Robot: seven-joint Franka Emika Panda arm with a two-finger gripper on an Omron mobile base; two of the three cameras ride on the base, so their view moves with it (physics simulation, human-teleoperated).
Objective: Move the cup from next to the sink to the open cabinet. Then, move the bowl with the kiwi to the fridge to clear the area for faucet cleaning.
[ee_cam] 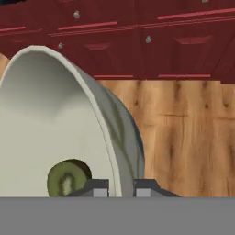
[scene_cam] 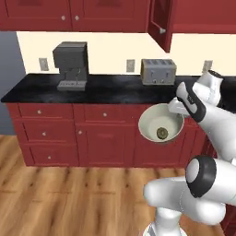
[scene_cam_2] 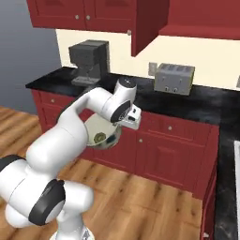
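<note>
My gripper (ee_cam: 120, 188) is shut on the rim of the cream-white bowl (scene_cam: 159, 122), which hangs tilted in the air in front of the dark red base cabinets. The kiwi (scene_cam: 162, 133) rests inside the bowl near its low side; in the hand view the kiwi (ee_cam: 68, 177) sits beside my left fingertip (ee_cam: 95, 188). In the right base view the bowl (scene_cam_2: 101, 131) and kiwi (scene_cam_2: 99, 138) show below my wrist. The open cabinet (scene_cam: 161, 23) hangs above the counter, its door swung out. The cup and fridge are out of view.
A black counter (scene_cam: 106, 85) carries a coffee machine (scene_cam: 70, 64) and a toaster (scene_cam: 158, 71). Base cabinets with drawers (scene_cam: 92, 133) stand under it. Wooden floor (scene_cam: 69, 198) spreads in front. The counter turns a corner at the right (scene_cam_2: 225, 154).
</note>
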